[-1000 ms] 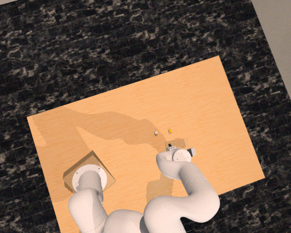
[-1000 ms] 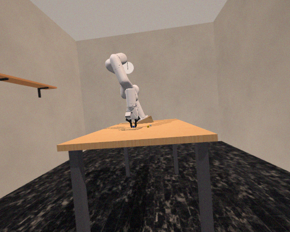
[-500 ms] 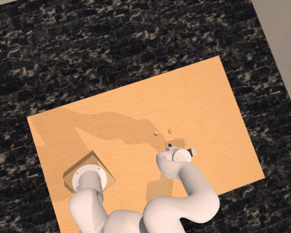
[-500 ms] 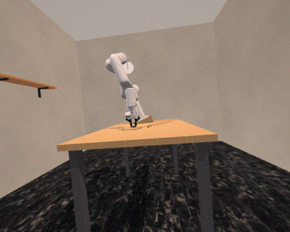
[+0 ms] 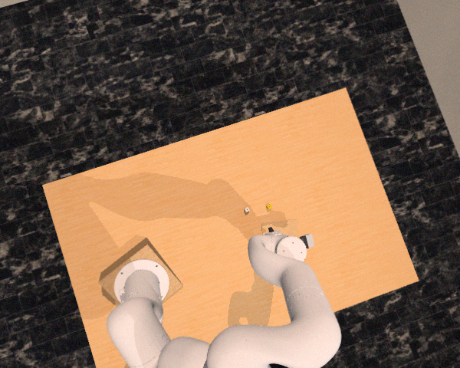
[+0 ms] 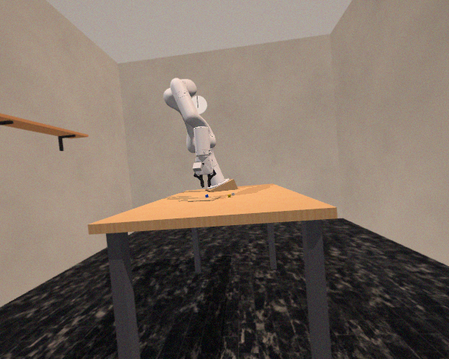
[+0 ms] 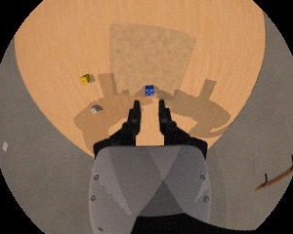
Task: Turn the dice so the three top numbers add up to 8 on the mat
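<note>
Dice, three of them, lie about the desk (image 5: 321, 158) (image 6: 236, 210) (image 7: 230, 44), and I can place each one. The blue die (image 6: 206, 195) (image 7: 149, 91) sits at the mat's edge nearest the gripper in the wrist view; from overhead the arm (image 5: 305, 293) (image 6: 184, 100) hides it. The yellow die (image 5: 269, 206) (image 6: 229, 195) (image 7: 85, 79) and the white die (image 5: 246, 210) (image 6: 233, 194) (image 7: 96, 109) lie off the mat, on the bare wood to one side, near each other but apart. The mat (image 5: 291, 226) (image 6: 205, 200) (image 7: 151, 54) is a mottled tan piece, hardly darker than the wood around it.

As for the gripper (image 5: 271, 229) (image 6: 205, 186) (image 7: 149, 106), its black jaws stand partway apart with nothing between them. They point down above the desk, and in the exterior view there's a gap between their tips and the blue die. I can see pips on the dice, but from where I'm standing they're too small for me to add up the top numbers. Over on the wall, a wooden shelf (image 6: 35, 125) (image 7: 278, 179) hangs on black brackets.
</note>
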Controlling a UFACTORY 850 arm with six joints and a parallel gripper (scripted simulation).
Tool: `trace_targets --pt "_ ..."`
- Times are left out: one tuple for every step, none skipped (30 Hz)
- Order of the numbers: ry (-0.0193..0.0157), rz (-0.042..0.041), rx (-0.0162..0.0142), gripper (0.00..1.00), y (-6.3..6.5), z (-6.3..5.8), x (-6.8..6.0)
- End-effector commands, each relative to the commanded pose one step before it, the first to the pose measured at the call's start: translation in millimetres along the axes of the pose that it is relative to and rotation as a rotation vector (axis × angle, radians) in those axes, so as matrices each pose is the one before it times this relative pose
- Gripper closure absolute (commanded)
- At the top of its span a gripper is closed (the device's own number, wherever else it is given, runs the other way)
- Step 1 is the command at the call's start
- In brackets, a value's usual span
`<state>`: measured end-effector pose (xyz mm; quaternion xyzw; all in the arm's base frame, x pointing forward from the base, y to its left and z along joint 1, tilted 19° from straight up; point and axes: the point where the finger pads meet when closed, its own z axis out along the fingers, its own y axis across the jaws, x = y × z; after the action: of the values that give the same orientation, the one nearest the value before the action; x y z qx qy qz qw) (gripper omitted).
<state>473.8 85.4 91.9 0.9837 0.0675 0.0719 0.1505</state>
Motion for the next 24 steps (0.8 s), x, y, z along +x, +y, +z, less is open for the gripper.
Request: trace_targets --pt "-0.00201 0.00023 0.00074 0.69 0.12 -17.18 1.14" --pt "0.00000 0.00000 0.00000 0.69 0.00 -4.17 0.00" --pt "-0.00001 0.00000 0.00002 0.69 0.00 -3.62 -0.01" --pt "0.00000 0.00000 -0.00001 0.69 0.00 -3.03 0.00" --pt "0.00000 0.00000 0.00000 0.69 0.00 -2.39 0.00" --pt "0.00000 0.00000 -0.00001 0.69 0.00 -1.76 0.00" --pt "-0.00001 0.00000 0.00001 0.69 0.00 -1.15 0.00" --pt "-0.00001 0.00000 0.00001 0.69 0.00 -0.63 0.00" --pt "0.00000 0.00000 0.00001 0.69 0.00 -0.25 0.00" --pt "0.00000 0.00000 0.00000 0.69 0.00 -0.04 0.00" --pt "0.00000 0.00000 0.00000 0.00 0.00 0.00 0.00" --pt "0.00000 0.00000 0.00000 0.00 0.00 0.00 0.00" --pt "0.00000 0.00000 0.00000 0.00 0.00 0.00 0.00" --pt "0.00000 0.00000 0.00000 0.00 0.00 0.00 0.00" --pt "0.00000 0.00000 0.00000 0.00 0.00 0.00 0.00" --pt "0.00000 0.00000 0.00000 0.00 0.00 0.00 0.00" --pt "0.00000 0.00000 0.00000 0.00 0.00 0.00 0.00" --pt "0.00000 0.00000 0.00000 0.00 0.00 0.00 0.00" --pt "0.00000 0.00000 0.00000 0.00 0.00 0.00 0.00" --pt "0.00000 0.00000 0.00000 0.00 0.00 0.00 0.00" --pt "0.00000 0.00000 0.00000 0.00 0.00 0.00 0.00" --pt "0.00000 0.00000 0.00000 0.00 0.00 0.00 0.00" --pt "0.00000 0.00000 0.00000 0.00 0.00 0.00 0.00" --pt "0.00000 0.00000 0.00000 0.00 0.00 0.00 0.00"
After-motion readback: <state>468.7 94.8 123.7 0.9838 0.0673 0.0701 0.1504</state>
